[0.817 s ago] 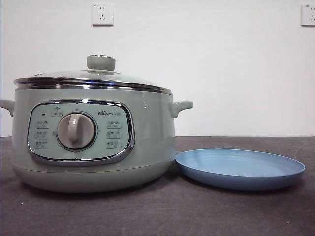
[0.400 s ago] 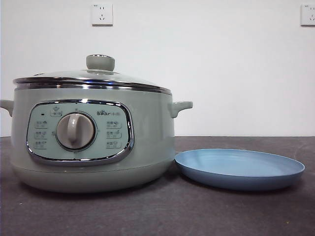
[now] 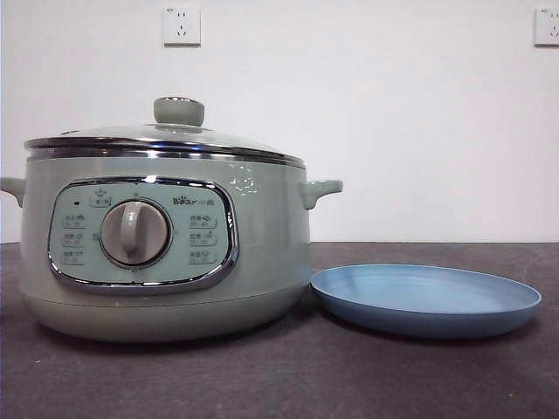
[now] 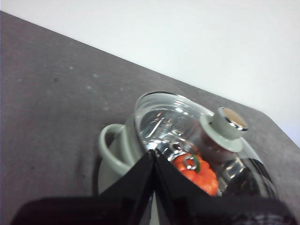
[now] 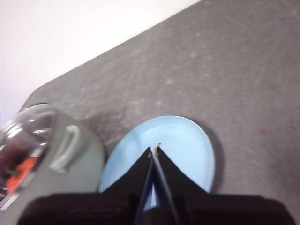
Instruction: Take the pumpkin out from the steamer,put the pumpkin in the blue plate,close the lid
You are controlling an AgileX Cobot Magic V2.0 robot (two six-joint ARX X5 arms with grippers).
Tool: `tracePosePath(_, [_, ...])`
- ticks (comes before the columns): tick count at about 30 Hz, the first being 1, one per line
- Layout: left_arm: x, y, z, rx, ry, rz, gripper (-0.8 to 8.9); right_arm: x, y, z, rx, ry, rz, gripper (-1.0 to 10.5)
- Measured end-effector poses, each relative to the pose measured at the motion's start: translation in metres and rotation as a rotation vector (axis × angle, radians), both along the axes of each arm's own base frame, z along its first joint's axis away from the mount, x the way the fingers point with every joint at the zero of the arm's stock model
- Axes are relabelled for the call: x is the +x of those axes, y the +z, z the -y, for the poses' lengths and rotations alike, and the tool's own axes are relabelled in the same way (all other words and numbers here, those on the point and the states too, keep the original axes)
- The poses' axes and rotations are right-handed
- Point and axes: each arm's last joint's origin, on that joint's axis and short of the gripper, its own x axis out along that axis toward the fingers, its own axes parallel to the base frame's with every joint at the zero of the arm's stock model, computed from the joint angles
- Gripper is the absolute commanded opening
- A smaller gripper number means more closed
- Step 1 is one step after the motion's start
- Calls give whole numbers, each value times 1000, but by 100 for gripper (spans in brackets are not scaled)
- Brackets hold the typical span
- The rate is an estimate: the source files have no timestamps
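Nothing on the table has moved since the earlier frames; only a slight camera wobble shows in the front view. Largest is the steamer (image 3: 166, 249), heavy-looking and rigid, standing just beside the blue plate (image 3: 425, 299) with its side handle above the plate's near rim. Its lid (image 3: 166, 140) sits closed on top: glass with a chrome rim, likely weighty, slick and breakable, so the knob (image 3: 179, 111) looks like the only sensible place to grip. The plate is bare, shallow and probably light enough to slide if nudged. Inside the pot, seen through the glass, lies the pumpkin (image 4: 199, 173), small, rounded and probably light; I would take it across its body. The left gripper (image 4: 153, 152) is off to the side of the pot with jaws pressed together, and the right gripper (image 5: 153, 150) is held back from the plate, likewise closed and empty.
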Motion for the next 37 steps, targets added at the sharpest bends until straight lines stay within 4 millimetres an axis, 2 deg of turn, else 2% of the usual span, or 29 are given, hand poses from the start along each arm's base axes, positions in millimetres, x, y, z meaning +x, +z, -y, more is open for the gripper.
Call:
tracePosePath(6, [16, 32, 1, 74, -104, -26, -8, 9, 35, -3, -22, 92, -1, -17])
tracePosePath(12, [34, 60, 4, 133, -246, -73, -8, 17, 71, -5, -115, 228, -48, -16])
tracePosePath(17, [45, 80, 9, 170, -347, -47, -3, 23, 102, -7, -199, 332, -73, 14])
tracePosePath(19, [47, 86, 12, 171, -384, -33, 12, 25, 113, -9, -226, 367, -70, 117])
tracePosePath(20, [48, 88, 13, 171, -393, -31, 51, 26, 117, -9, -236, 376, -67, 182])
tracePosePath(22, [50, 91, 15, 173, -409, -28, 226, 28, 125, -9, -252, 384, -50, 321])
tracePosePath(24, [52, 92, 17, 171, -424, -33, 335, 30, 129, -9, -260, 386, -39, 397])
tracePosePath(25, [53, 91, 19, 166, -431, -39, 346, 31, 130, -9, -262, 387, -38, 410])
tracePosePath(33, [62, 91, 29, 179, -405, -98, 366, 34, 127, -11, -259, 405, -69, 409])
tracePosePath(37, [73, 102, 40, 212, -395, -126, 387, 36, 125, -15, -258, 426, -79, 409])
